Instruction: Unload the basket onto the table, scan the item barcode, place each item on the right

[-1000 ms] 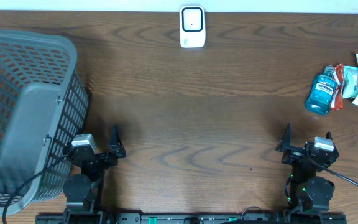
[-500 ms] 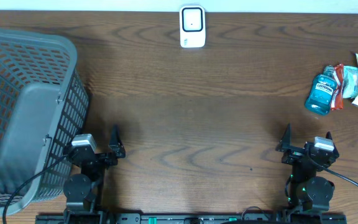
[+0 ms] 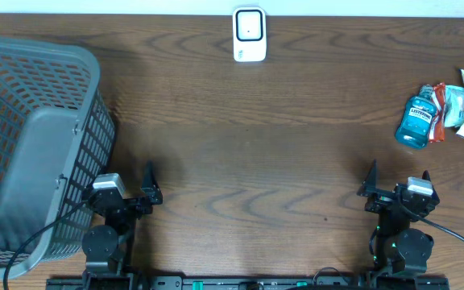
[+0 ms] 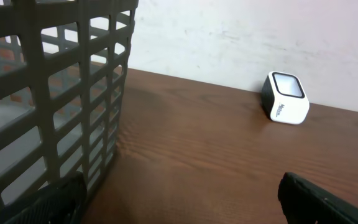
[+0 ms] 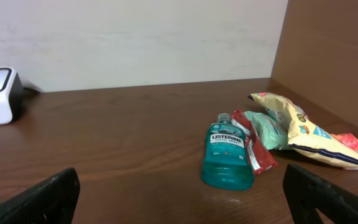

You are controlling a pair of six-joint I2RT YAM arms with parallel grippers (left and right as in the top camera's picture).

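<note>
Both grippers, left (image 3: 147, 184) and right (image 3: 396, 181), wide open and empty. Risk: bottle (image 3: 416, 119) touches the packets (image 3: 449, 106), so a sloppy grab drags them or hides its barcode from the scanner (image 3: 249, 35).

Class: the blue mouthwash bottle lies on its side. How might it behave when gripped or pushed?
The mouthwash bottle looks like rigid plastic, so probably stiff. Its smooth sides may slip. Lying against the red packet, a push would likely shift both.
</note>
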